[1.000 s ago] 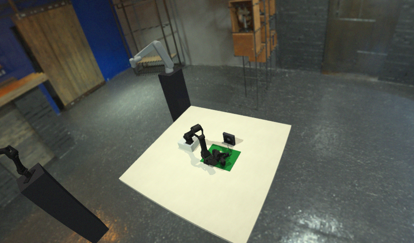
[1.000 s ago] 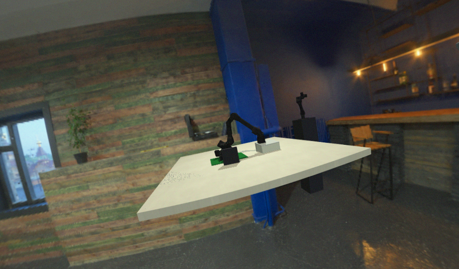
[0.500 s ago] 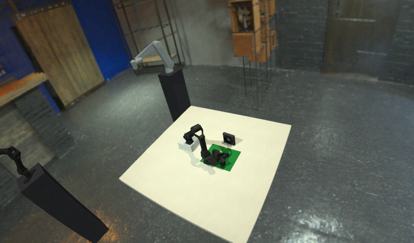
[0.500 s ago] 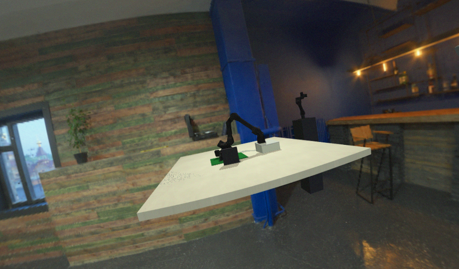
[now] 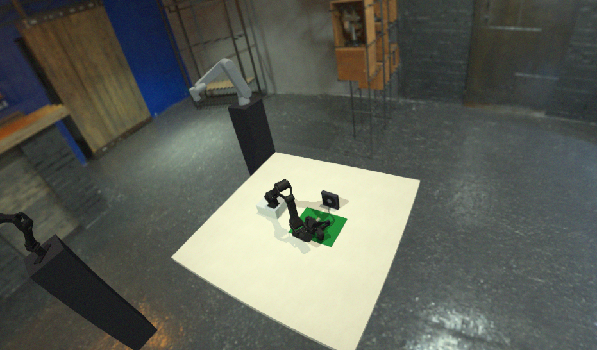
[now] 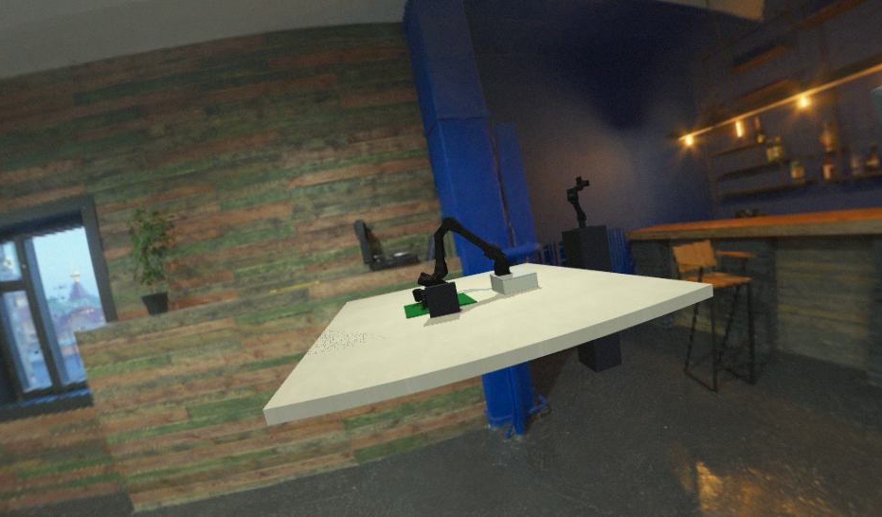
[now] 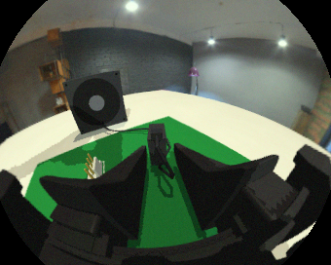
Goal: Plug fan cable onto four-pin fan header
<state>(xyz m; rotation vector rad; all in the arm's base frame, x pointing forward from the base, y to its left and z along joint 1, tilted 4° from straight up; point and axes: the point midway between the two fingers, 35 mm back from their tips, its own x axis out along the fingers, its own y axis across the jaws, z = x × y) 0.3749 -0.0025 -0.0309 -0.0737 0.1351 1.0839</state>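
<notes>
The fan [image 5: 329,200] [image 6: 442,299] [image 7: 111,99] stands upright by the green board [image 5: 338,227] [image 6: 466,299] [image 7: 203,136]. Its thin dark cable [image 7: 130,131] runs to a small black plug [image 7: 157,131], with a loop of wire hanging on the near side. My gripper [image 7: 160,148] is low over the board and slightly open. The plug stands between its fingertips, with narrow gaps visible at both sides. A white header [image 7: 97,169] with bare gold pins shows to the left of my left finger, partly hidden by it. What is under the plug is hidden.
The board lies on a pale table [image 5: 248,260] [image 6: 495,347]. My arm's base stands on a white block [image 5: 269,210] [image 6: 515,283]. The fan is close beyond the board. Other arms stand on dark pedestals [image 5: 252,134] [image 6: 586,247] off the table.
</notes>
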